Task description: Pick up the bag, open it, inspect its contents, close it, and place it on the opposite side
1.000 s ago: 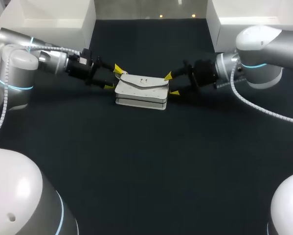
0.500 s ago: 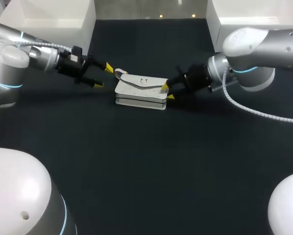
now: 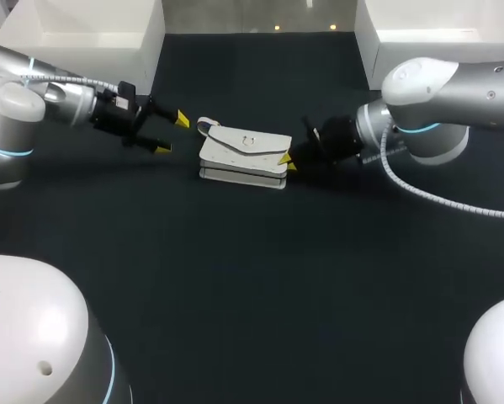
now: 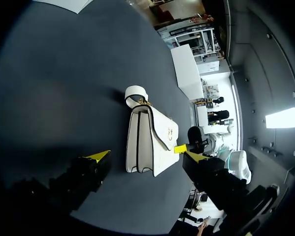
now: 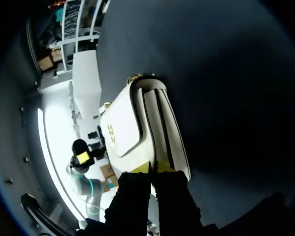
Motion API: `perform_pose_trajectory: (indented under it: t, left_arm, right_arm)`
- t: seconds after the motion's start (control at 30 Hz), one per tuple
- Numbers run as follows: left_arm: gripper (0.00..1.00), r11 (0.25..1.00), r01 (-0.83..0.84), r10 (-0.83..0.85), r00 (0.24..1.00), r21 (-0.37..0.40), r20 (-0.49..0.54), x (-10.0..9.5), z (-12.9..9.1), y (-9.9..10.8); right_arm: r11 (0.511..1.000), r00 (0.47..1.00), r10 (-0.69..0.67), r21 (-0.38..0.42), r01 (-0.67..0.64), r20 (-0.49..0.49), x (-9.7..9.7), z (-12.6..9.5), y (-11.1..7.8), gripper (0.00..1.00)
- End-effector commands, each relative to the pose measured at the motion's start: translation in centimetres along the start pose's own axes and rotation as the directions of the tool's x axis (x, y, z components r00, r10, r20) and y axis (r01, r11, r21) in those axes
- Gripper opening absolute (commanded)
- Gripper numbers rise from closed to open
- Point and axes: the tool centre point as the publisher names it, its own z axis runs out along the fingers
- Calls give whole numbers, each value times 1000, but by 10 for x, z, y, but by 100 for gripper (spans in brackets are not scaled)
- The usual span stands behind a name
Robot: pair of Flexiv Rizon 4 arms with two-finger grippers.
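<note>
The right gripper [image 3: 287,162] pinches the near end of the bag [image 3: 245,151], its 2 fingers almost together. The bag's long axis runs straight ahead toward the left gripper [image 3: 172,133], which stands open, apart from the far end. 1 s ago both flanked the ends open; the left has since backed off.
</note>
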Motion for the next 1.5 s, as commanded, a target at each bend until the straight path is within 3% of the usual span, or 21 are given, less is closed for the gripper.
perform_pose_trajectory:
  t: [0.03,0.33,0.53,0.63,1.27,1.5]
  left_arm:
    - [100,1000,-5,5,1000,4,14,3,-7,0]
    - [100,1000,1,0,996,-4,92,1,-27,-5]
    - [100,999,2,6,984,-43,179,1,-44,-7]
    - [100,996,8,16,960,-84,278,0,-52,-7]
    - [100,996,-8,33,955,-84,294,0,-59,-10]
    - [100,991,-32,74,939,-130,335,-5,-82,-15]
  right_arm:
    - [1000,1000,-14,19,14,19,-1,-5,12,0]
    - [998,997,-60,10,60,57,1,-43,28,0]
    - [996,998,-67,51,66,17,-12,-75,44,0]
    - [996,998,-67,51,66,17,-12,-75,44,0]
    - [996,997,-72,53,71,21,-12,-76,44,0]
    - [993,989,-114,-6,115,90,-19,-110,58,0]
